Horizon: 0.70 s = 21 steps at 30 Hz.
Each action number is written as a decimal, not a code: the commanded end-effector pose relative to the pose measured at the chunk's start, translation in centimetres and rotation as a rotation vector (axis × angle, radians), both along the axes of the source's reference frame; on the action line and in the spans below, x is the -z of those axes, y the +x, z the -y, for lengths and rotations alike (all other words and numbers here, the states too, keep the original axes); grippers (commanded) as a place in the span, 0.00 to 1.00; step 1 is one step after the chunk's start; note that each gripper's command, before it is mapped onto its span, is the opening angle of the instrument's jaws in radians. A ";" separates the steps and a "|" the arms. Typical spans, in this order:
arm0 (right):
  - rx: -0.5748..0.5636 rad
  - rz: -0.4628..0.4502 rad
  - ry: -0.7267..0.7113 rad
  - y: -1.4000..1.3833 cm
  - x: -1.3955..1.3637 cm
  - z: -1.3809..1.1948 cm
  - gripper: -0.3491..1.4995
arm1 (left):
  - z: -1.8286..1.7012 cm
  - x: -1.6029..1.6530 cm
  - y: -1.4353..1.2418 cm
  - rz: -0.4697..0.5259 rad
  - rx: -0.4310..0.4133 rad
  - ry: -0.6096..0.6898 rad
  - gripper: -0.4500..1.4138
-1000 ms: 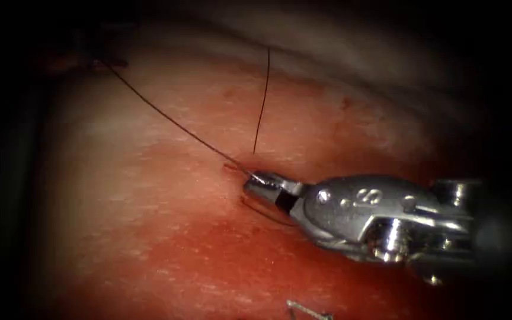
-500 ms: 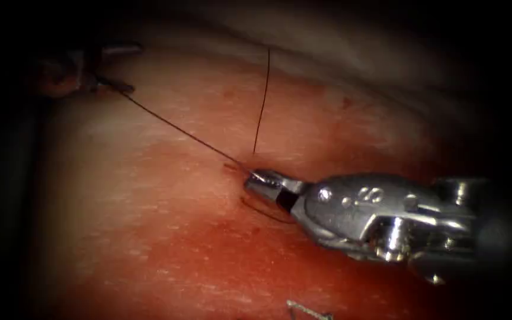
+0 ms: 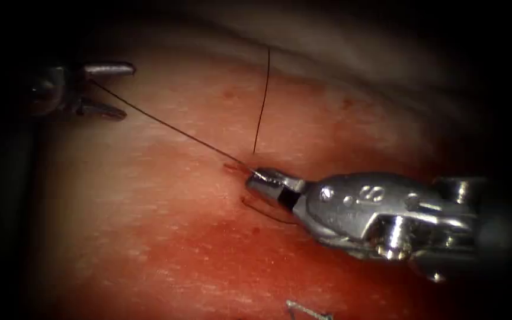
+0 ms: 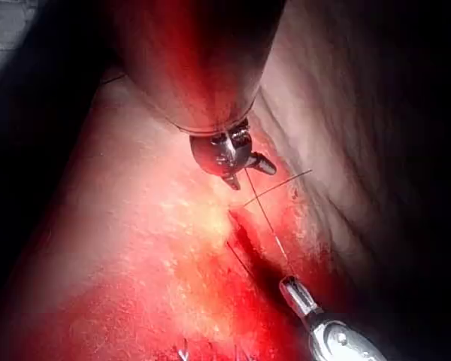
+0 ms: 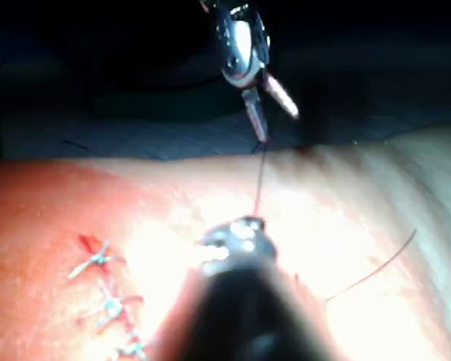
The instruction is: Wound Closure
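R pincer (image 3: 262,181) sits closed at the stitch site near centre of the tissue (image 3: 149,225), gripping the thread (image 3: 173,125) right where it leaves the surface. L pincer (image 3: 105,89) is well apart, out toward 10 o'clock from the R one, jaws spread wide; the thread's far end reaches in between them, but whether they actually grip it can't be told.

Key relation: the thread's long axis runs straight on the 10-to-4 line between the two pincers, taut-looking, w/ no visible slack. R pincer is at the tissue end, so it's much nearer the stitch.

A second strand (image 3: 262,101) rises from the same spot toward 12 o'clock, free. A short dark loop (image 3: 265,214) lies at 6 o'clock just under the R tip. Needle not identifiable. Older stitches (image 5: 109,304) lie beside the R shaft.
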State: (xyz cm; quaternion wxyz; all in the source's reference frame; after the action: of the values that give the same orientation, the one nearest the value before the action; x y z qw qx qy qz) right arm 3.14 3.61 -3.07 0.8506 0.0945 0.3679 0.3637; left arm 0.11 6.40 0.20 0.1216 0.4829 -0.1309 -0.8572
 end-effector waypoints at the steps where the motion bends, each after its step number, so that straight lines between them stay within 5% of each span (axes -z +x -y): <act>1: 0.000 -0.003 -0.002 0.08 -0.03 0.00 0.00 | 0.01 -0.10 -0.05 -0.006 0.007 -0.004 0.65; 8: 0.000 -0.002 -0.002 0.09 -0.03 0.00 0.00 | 0.00 -0.13 0.07 -0.023 0.042 0.015 0.59; 9: 0.000 -0.002 -0.002 0.09 -0.03 0.00 0.00 | 0.01 -0.12 0.07 -0.023 0.042 0.015 0.52; 12: 0.000 -0.002 -0.002 0.09 -0.03 0.00 0.00 | 0.02 -0.09 0.09 -0.024 0.046 0.020 0.05; 21: 0.000 -0.003 -0.002 0.09 -0.02 0.00 0.00 | -0.04 -0.04 0.22 -0.077 0.120 -0.002 0.05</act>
State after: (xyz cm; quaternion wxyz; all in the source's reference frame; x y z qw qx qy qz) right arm 3.16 3.59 -3.08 0.8506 0.0944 0.3680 0.3636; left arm 0.42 6.50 0.15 0.0671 0.4414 -0.1633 -0.8797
